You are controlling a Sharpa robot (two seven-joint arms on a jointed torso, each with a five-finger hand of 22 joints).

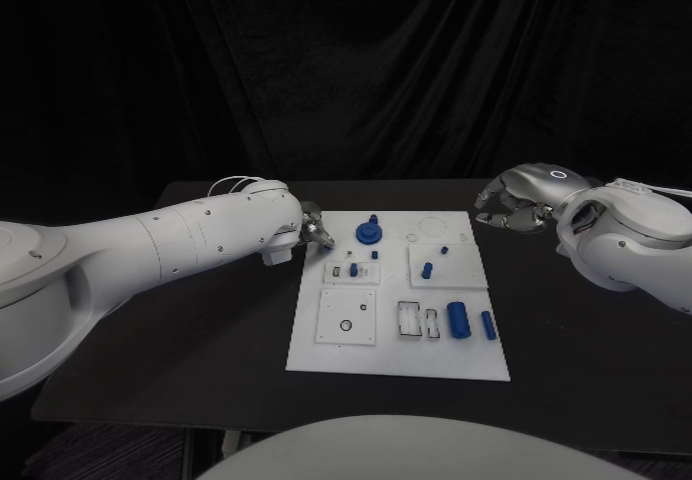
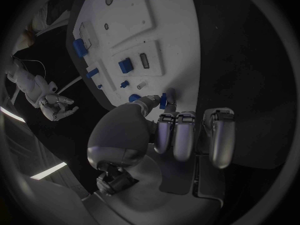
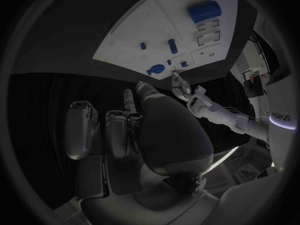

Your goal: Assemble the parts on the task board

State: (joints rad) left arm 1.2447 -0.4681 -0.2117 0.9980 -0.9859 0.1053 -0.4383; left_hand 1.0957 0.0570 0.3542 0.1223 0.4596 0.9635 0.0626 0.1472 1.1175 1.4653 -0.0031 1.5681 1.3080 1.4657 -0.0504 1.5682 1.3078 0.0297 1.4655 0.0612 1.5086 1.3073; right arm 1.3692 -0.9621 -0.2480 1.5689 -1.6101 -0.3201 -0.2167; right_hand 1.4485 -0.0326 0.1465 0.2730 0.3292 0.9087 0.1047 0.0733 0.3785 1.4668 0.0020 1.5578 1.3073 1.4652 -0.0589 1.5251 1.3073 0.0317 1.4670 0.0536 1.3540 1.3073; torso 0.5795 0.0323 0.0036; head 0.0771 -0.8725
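The white task board (image 1: 329,345) lies mid-table. A round blue part (image 1: 371,234) stands near its far edge. Small blue pieces (image 1: 428,268) sit in the middle, and a blue cylinder (image 1: 459,319) and a slimmer one (image 1: 489,324) lie near the right edge. My left hand (image 1: 312,233) hovers at the board's far left corner, fingers (image 2: 176,135) curled in. The round blue part (image 2: 164,101) shows just past the thumb, and a small blue piece is in the grip. My right hand (image 1: 515,210) hangs off the board's far right corner, fingers (image 3: 119,132) curled and holding nothing.
The board (image 2: 134,15) carries raised white square plates with slots and holes (image 1: 346,317). An open rectangular frame (image 1: 411,318) sits beside the big cylinder. Black table (image 1: 202,330) surrounds the board on both sides, with a dark curtain behind.
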